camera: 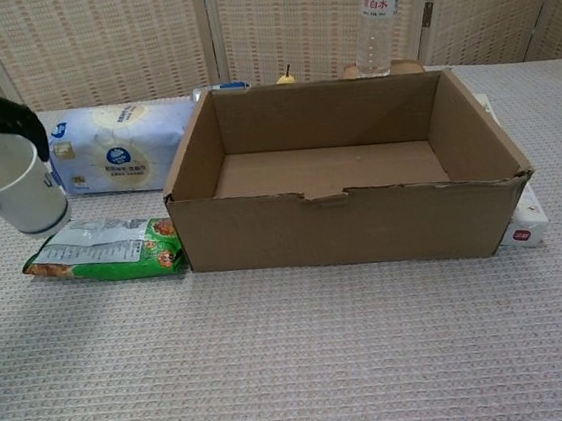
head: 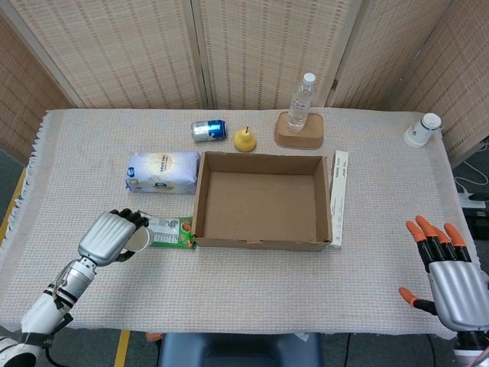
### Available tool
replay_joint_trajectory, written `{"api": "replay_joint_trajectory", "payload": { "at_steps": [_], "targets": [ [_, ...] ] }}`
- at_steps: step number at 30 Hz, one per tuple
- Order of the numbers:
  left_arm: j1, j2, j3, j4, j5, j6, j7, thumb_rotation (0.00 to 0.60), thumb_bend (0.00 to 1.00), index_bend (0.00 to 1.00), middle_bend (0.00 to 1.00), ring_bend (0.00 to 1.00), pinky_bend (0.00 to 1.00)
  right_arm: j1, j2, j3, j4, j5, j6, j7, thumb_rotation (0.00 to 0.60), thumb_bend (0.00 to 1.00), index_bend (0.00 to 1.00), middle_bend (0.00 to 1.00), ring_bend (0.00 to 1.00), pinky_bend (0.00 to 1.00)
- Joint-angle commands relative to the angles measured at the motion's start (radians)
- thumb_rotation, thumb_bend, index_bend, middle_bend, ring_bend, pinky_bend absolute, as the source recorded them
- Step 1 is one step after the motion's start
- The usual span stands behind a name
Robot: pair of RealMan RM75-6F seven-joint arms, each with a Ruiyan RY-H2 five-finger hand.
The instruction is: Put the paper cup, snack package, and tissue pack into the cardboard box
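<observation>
My left hand point(head: 111, 235) grips the white paper cup point(camera: 12, 182) and holds it in the air, left of the cardboard box point(head: 261, 200) and above the green snack package point(camera: 106, 249). The snack package point(head: 170, 231) lies flat on the cloth against the box's near left corner. A blue and white tissue pack point(head: 162, 170) lies beside the box's left wall, further back. The box point(camera: 345, 172) stands open and holds nothing. My right hand point(head: 447, 277) hovers at the near right edge of the table, fingers spread, holding nothing.
Behind the box stand a lying can point(head: 208, 130), a yellow pear point(head: 244, 139) and a water bottle point(head: 302, 102) on a round cork base. A long narrow white carton point(head: 339, 197) lies along the box's right wall. A white cup point(head: 422, 130) lies at the far right.
</observation>
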Motion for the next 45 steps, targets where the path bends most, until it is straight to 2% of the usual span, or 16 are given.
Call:
{"api": "replay_joint_trajectory", "payload": {
  "at_steps": [1, 5, 10, 15, 20, 22, 24, 25, 27, 34, 38, 41, 43, 45],
  "targets": [
    [-0.087, 0.048, -0.068, -0.067, -0.060, -0.041, 0.067, 0.600, 0.26, 0.37, 0.44, 0.31, 0.48, 0.000, -0.002, -0.002, 0.000, -0.003, -0.001, -0.002, 0.600, 0.00, 0.00, 0.00, 0.00, 0.00],
    [-0.200, 0.023, -0.111, -0.069, -0.090, -0.061, 0.208, 0.600, 0.27, 0.40, 0.45, 0.31, 0.49, -0.002, -0.004, -0.005, 0.000, -0.009, 0.001, -0.006, 0.600, 0.00, 0.00, 0.00, 0.00, 0.00],
    [-0.324, -0.051, -0.144, -0.044, -0.203, -0.087, 0.294, 0.600, 0.26, 0.40, 0.45, 0.31, 0.49, -0.007, 0.002, 0.000, 0.000, -0.007, 0.015, 0.005, 0.600, 0.00, 0.00, 0.00, 0.00, 0.00],
    [-0.422, -0.193, -0.137, 0.024, -0.236, -0.060, 0.369, 0.600, 0.26, 0.40, 0.45, 0.31, 0.48, -0.010, 0.011, 0.003, 0.000, 0.000, 0.025, 0.020, 0.600, 0.00, 0.00, 0.00, 0.00, 0.00],
    [-0.471, -0.352, -0.136, 0.136, -0.232, 0.008, 0.377, 0.600, 0.27, 0.41, 0.45, 0.31, 0.47, -0.010, 0.018, 0.004, 0.000, 0.007, 0.027, 0.029, 0.600, 0.00, 0.00, 0.00, 0.00, 0.00],
    [-0.481, -0.390, -0.134, 0.171, -0.242, 0.025, 0.378, 0.600, 0.26, 0.36, 0.40, 0.27, 0.44, -0.010, 0.021, 0.005, 0.000, 0.011, 0.028, 0.033, 0.600, 0.00, 0.00, 0.00, 0.00, 0.00],
    [-0.487, -0.414, -0.129, 0.191, -0.260, 0.033, 0.371, 0.600, 0.22, 0.16, 0.19, 0.12, 0.32, -0.011, 0.025, 0.007, 0.000, 0.012, 0.032, 0.038, 0.600, 0.00, 0.00, 0.00, 0.00, 0.00],
    [-0.489, -0.416, -0.125, 0.198, -0.261, 0.030, 0.368, 0.600, 0.19, 0.05, 0.08, 0.03, 0.24, -0.012, 0.026, 0.007, 0.000, 0.012, 0.034, 0.041, 0.600, 0.00, 0.00, 0.00, 0.00, 0.00],
    [-0.490, -0.414, -0.116, 0.207, -0.254, 0.028, 0.355, 0.600, 0.15, 0.00, 0.00, 0.00, 0.16, -0.014, 0.029, 0.008, 0.000, 0.011, 0.038, 0.045, 0.600, 0.00, 0.00, 0.00, 0.00, 0.00],
    [-0.461, -0.375, -0.103, 0.201, -0.219, 0.065, 0.299, 0.600, 0.14, 0.00, 0.00, 0.00, 0.13, -0.011, 0.025, 0.004, 0.000, 0.009, 0.029, 0.037, 0.600, 0.00, 0.00, 0.00, 0.00, 0.00],
    [-0.421, -0.285, -0.095, 0.144, -0.221, 0.107, 0.294, 0.600, 0.15, 0.00, 0.00, 0.00, 0.13, -0.009, 0.019, 0.002, 0.000, 0.009, 0.023, 0.028, 0.600, 0.00, 0.00, 0.00, 0.00, 0.00],
    [-0.357, -0.187, -0.077, 0.087, -0.203, 0.154, 0.257, 0.600, 0.15, 0.00, 0.01, 0.00, 0.20, -0.010, 0.019, 0.001, 0.000, 0.007, 0.023, 0.027, 0.600, 0.00, 0.00, 0.00, 0.00, 0.00],
    [-0.305, -0.126, -0.058, 0.054, -0.180, 0.183, 0.210, 0.600, 0.15, 0.00, 0.10, 0.06, 0.32, -0.011, 0.019, -0.001, 0.000, 0.004, 0.022, 0.028, 0.600, 0.00, 0.00, 0.00, 0.00, 0.00],
    [-0.240, -0.065, -0.019, 0.028, -0.139, 0.205, 0.151, 0.600, 0.15, 0.01, 0.18, 0.14, 0.38, -0.011, 0.018, -0.004, 0.000, -0.004, 0.020, 0.028, 0.600, 0.00, 0.00, 0.00, 0.00, 0.00]
  ]
}}
